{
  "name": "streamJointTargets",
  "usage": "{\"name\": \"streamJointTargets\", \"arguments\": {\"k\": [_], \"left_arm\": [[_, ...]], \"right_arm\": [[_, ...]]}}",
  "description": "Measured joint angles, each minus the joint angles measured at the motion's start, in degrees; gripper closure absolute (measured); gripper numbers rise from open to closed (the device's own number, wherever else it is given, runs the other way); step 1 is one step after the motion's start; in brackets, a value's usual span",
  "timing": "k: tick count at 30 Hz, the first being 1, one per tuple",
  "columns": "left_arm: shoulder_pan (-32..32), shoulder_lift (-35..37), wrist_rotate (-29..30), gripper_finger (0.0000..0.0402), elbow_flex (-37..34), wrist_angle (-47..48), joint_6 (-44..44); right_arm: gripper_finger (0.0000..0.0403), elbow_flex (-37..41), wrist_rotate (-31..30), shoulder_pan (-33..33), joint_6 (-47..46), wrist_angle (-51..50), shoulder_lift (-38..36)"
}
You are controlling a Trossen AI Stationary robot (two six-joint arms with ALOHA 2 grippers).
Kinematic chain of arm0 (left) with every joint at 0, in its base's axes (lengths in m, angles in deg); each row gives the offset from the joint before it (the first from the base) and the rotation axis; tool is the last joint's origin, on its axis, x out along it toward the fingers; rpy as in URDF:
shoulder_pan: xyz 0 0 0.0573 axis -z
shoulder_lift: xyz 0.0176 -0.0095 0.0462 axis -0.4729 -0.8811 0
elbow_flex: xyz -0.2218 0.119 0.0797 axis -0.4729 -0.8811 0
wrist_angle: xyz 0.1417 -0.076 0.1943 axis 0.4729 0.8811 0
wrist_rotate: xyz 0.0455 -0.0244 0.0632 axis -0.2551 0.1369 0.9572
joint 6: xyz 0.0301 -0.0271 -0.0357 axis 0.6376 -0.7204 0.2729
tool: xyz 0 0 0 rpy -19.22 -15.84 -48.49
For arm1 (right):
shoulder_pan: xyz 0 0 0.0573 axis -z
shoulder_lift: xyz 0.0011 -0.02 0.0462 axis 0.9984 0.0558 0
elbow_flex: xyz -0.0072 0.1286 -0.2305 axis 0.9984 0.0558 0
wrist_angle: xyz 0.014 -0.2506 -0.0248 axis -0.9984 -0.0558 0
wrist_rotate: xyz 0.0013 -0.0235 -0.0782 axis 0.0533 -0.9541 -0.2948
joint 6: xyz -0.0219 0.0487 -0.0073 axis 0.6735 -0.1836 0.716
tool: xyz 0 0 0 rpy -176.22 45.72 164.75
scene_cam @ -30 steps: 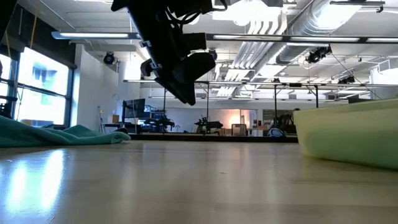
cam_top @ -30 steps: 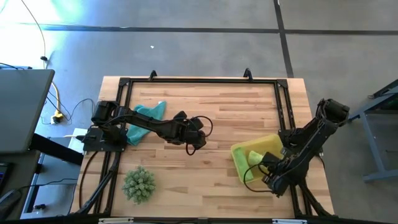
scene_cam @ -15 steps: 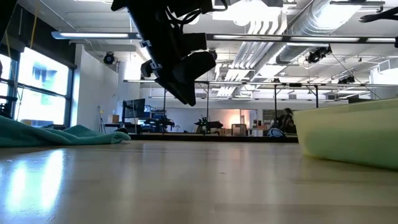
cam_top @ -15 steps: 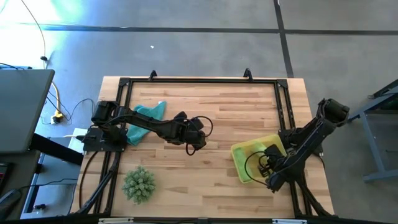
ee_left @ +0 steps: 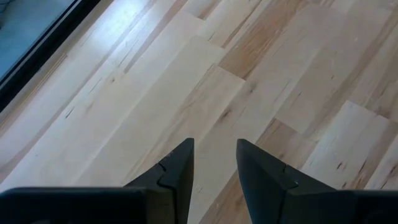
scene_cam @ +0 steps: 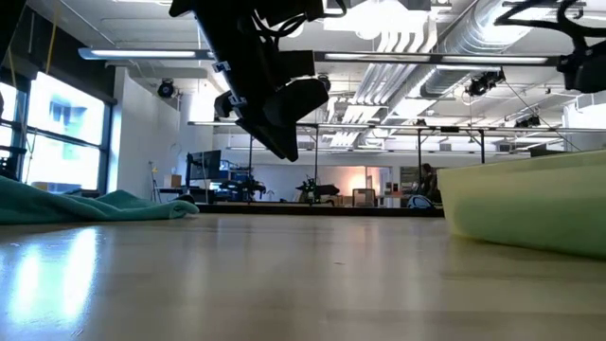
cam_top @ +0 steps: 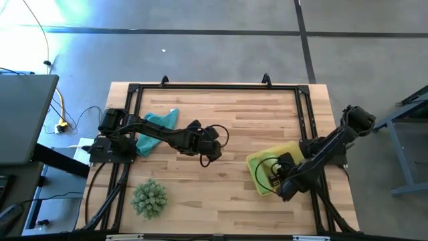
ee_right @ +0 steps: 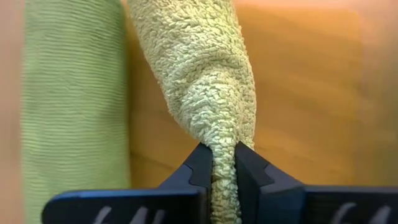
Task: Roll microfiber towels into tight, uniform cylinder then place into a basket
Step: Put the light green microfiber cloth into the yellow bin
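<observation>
High view: the right gripper point(cam_top: 279, 189) is seen over the near edge of the basket point(cam_top: 257, 163), a shallow yellow bin set toward the right side of the wooden table point(cam_top: 227, 114). In the right wrist view, the two dark fingers point(ee_right: 202, 167) are pinched on a fold of the pale yellow-green towel point(ee_right: 205, 81), whose looped pile is squeezed into the narrow gap between them. Just beside it, the bright green towel point(ee_right: 74, 93) is seen as a smoother ribbed surface, with the amber floor of the basket point(ee_right: 298, 93) showing on the other side. Whether either cloth is fully rolled cannot be told from these views.

The left gripper point(cam_top: 207, 155) is held above bare wood near the middle of the table, well apart from the basket. In the left wrist view its fingers point(ee_left: 177, 171) are spread with a clear gap, and nothing is held between them; only the table planks point(ee_left: 261, 74) are seen below. In the low view this gripper point(scene_cam: 279, 118) hangs clear of the tabletop.

The teal towel point(cam_top: 155, 127) is lying loose and crumpled toward the far left of the table, partly under the left arm; in the low view it point(scene_cam: 85, 206) is seen flat on the surface. A spiky green ball point(cam_top: 149, 197) is resting near the front left corner. The basket wall point(scene_cam: 530, 204) fills the right edge of the low view.
</observation>
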Motion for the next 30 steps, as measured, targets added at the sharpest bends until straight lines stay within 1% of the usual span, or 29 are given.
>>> {"name": "streamJointTargets", "arguments": {"k": [6,12,15,20,23,25,30], "left_arm": [[0.0,0.0,0.0,0.0293,0.0,0.0,0.0],[0.0,0.0,0.0,0.0293,0.0,0.0,0.0],[0.0,0.0,0.0,0.0293,0.0,0.0,0.4],[0.0,0.0,0.0,0.0293,0.0,0.0,1.1],[0.0,0.0,0.0,0.0293,0.0,0.0,1.1],[0.0,0.0,0.0,0.0293,0.0,0.0,1.0],[0.0,0.0,0.0,0.0293,0.0,0.0,1.0]], "right_arm": [[0.0379,0.0,-0.2,3.0,1.5,2.6,0.0],[0.0375,0.0,-3.3,4.4,3.7,3.5,0.0],[0.0357,0.0,-4.9,4.6,6.3,5.8,0.0],[0.0303,0.0,-5.5,4.9,11.7,10.1,0.0],[0.0277,0.0,-4.2,5.0,14.2,11.0,0.0],[0.0264,0.0,-2.2,5.0,16.3,11.0,0.0],[0.0247,-0.4,2.7,5.0,20.8,9.3,-0.1]]}}
